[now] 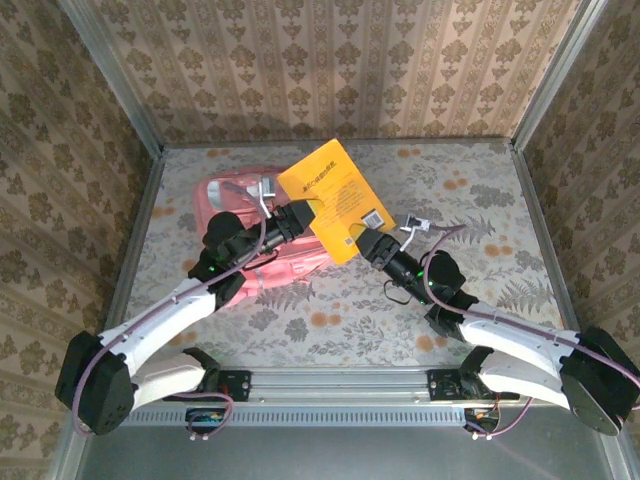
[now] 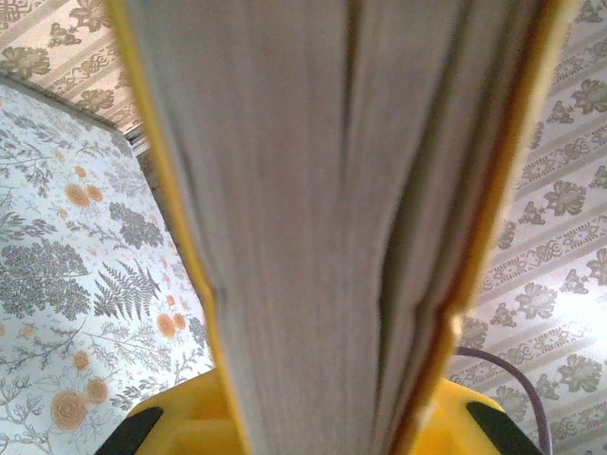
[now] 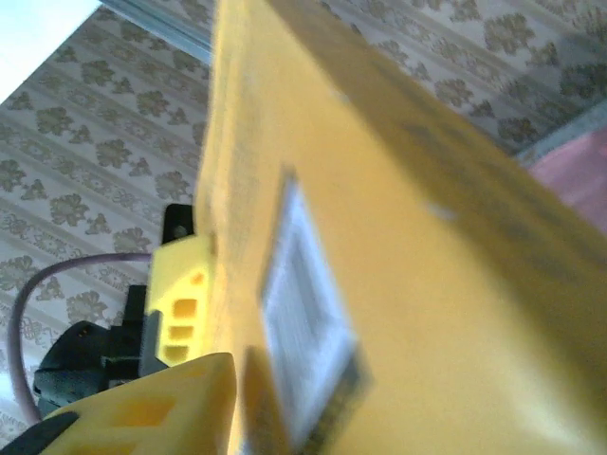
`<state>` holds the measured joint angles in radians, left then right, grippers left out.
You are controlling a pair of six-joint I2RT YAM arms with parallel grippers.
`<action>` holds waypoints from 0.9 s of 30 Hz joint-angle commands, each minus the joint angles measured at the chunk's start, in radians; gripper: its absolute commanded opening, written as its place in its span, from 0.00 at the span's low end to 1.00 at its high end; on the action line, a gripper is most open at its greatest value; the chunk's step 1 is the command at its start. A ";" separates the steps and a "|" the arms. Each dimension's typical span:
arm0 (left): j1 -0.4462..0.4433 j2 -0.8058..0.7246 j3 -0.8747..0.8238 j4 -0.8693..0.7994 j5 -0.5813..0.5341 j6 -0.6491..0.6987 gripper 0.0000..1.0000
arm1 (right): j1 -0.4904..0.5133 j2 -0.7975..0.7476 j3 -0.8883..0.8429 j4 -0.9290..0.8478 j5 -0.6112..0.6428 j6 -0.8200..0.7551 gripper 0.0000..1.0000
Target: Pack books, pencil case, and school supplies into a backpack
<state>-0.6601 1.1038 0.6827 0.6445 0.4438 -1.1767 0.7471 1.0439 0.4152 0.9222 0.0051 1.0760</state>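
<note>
The yellow book point(image 1: 335, 195) hangs tilted in the air over the right edge of the pink backpack point(image 1: 232, 192), which lies on the bench point(image 1: 460, 190). The book is not yet inside, so I judge this packing step to be in mid-course. The left tool point(image 1: 298, 216) is clamped on the book's left edge with the page block between its fingers, while the right tool point(image 1: 363, 240) sits at the barcode corner with one finger near the cover, and I cannot tell whether it grips. What the backpack already holds cannot be told, so how much of the task is left cannot be judged.
</note>
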 commanded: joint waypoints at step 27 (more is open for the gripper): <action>0.197 0.401 0.505 -0.923 -0.036 0.474 0.49 | -0.030 -0.480 -0.071 -0.764 0.418 -0.130 0.00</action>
<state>-0.4801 1.4048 1.1183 -0.1204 0.3748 -0.8082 0.7231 0.6235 0.3489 0.1761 0.3698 0.9897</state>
